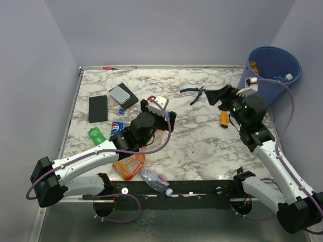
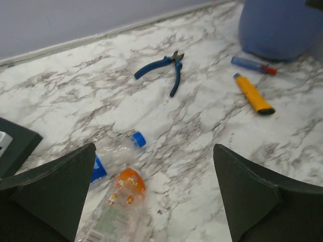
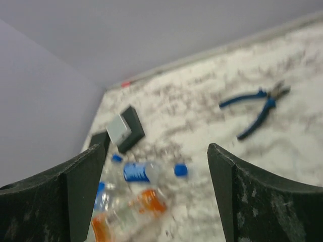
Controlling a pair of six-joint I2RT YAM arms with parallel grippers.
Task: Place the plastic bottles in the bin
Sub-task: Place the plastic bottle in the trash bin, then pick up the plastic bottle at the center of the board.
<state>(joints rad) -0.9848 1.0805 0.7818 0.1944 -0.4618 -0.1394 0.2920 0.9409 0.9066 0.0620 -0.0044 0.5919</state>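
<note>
Bin [image 1: 275, 63] holds a few bottles [image 1: 284, 78]; both arms' jaws spread wide, empty

I see a glossy marble-look tabletop [image 1: 202, 146], thin crinkled clear plastic bottles [image 1: 154, 180], smooth blue plastic bin [image 1: 270, 63]. Right gripper [image 3: 156, 151] fingers [image 3: 262, 201] are matt black, scuffed.

Left arm [image 1: 86, 159] stretched forward, inward; left gripper [image 2: 154, 148] fingers spread wide. Right arm [image 1: 272, 151] extended forward; right gripper [image 3: 156, 146] fingers spread wide.

Blue pliers [image 2: 157, 66] lie near an orange-handled tool [image 2: 253, 94] on marble table [image 1: 202, 143].
</note>
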